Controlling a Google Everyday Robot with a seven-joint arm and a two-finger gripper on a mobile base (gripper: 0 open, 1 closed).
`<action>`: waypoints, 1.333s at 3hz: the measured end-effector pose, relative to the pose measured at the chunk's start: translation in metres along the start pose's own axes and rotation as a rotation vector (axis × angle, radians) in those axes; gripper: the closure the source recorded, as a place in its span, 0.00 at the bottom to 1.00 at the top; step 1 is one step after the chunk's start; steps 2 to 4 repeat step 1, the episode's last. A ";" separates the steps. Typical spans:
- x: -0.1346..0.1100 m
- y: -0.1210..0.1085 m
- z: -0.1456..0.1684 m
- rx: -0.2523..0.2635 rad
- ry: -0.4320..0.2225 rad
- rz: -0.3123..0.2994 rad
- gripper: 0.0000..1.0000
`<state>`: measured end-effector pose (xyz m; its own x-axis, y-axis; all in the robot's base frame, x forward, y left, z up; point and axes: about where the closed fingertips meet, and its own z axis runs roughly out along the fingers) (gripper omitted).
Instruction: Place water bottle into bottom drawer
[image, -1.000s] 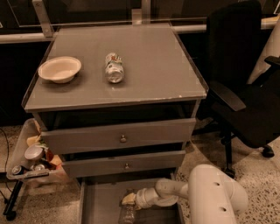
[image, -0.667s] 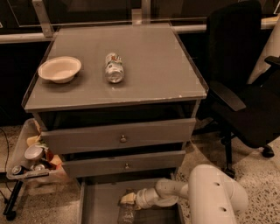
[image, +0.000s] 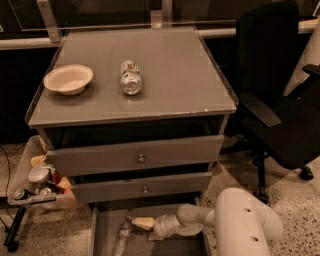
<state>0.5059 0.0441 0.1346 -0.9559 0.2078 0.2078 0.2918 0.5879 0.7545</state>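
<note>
The bottom drawer (image: 102, 235) is pulled out at floor level under the grey cabinet. The water bottle (image: 122, 240), small and clear, lies inside it near the drawer's left-middle, its cap end pointing toward the cabinet. My gripper (image: 142, 223), pale-tipped at the end of the white arm (image: 240, 225), is low inside the drawer, just right of and above the bottle's top end. I cannot tell whether it touches the bottle.
A metal can (image: 130, 77) and a white bowl (image: 68, 79) sit on the cabinet top (image: 175, 65). The two upper drawers (image: 140, 156) are nearly closed. A black office chair (image: 280, 100) stands to the right. A cluttered bin on a stand (image: 35, 185) is on the left.
The gripper stays low in the bottom drawer, almost unmoved. The bottle now shows lying a little to its left.
</note>
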 end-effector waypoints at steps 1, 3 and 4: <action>0.000 0.000 0.000 0.000 0.000 0.000 0.00; 0.000 0.000 0.000 0.000 0.000 0.000 0.00; 0.000 0.000 0.000 0.000 0.000 0.000 0.00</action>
